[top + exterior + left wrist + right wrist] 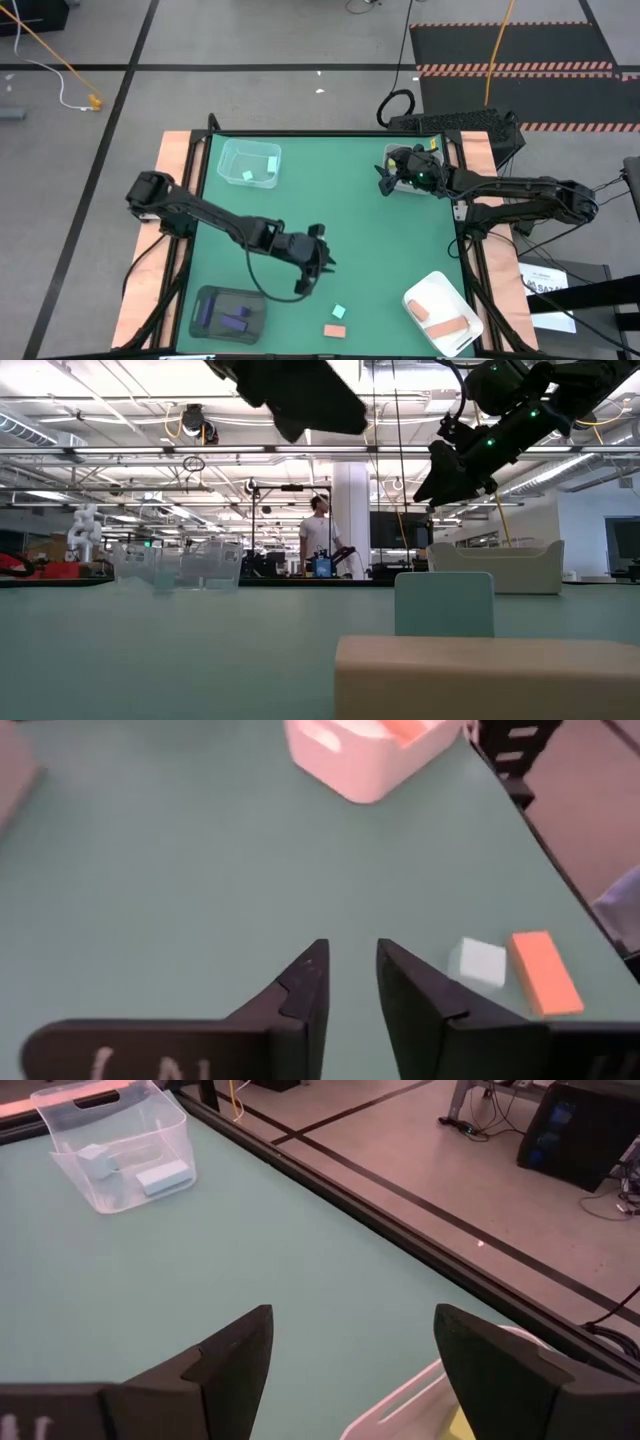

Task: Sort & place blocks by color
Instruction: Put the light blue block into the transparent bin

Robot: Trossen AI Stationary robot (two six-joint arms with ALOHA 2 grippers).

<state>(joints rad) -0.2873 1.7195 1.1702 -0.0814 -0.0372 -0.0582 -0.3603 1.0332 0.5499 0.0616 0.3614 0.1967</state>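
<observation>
A: Teal cube (pixel 339 311) and salmon bar (pixel 335 330) lie loose, just apart, near the surface's (pixel 340 200) front edge. Likely light, stiff, smooth; take flat sides.

B: Left gripper (pixel 350 970) hovers near, fingers narrowly parted, empty. Right gripper (pixel 350 1345) wide open, empty, over the far white tray (pixel 400 1415). Nothing blocks.

My fingers (pixel 305 985) hover narrowly parted above the bench (pixel 180 890), empty, beside a teal block (pixel 479 963) near a salmon bar (pixel 546 972).

No readable text, perhaps too blurred.
</observation>
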